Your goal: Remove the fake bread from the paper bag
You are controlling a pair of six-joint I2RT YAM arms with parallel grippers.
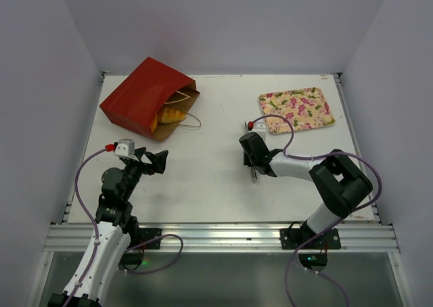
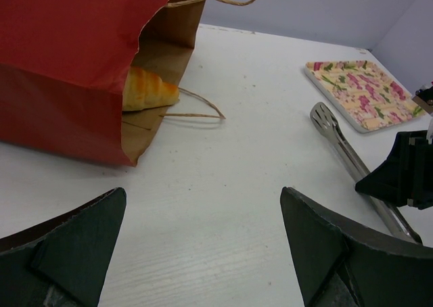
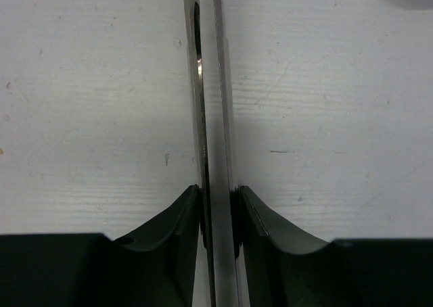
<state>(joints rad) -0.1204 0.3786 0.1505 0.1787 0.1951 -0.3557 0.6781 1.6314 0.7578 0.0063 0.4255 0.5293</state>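
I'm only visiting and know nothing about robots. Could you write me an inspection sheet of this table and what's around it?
Surface: white table, faint scuffs.
Job's things: flat red paper bag on its side, back left, mouth open; golden fake bread just inside the mouth.
Clutter: pink-flowered rectangular tray, back right; silver metal tongs.
Grippers: left gripper open, empty; right gripper shut on the tongs.
Cables: purple cables looping along both arms.
Surroundings: pale walls on three sides; metal rail at near edge.
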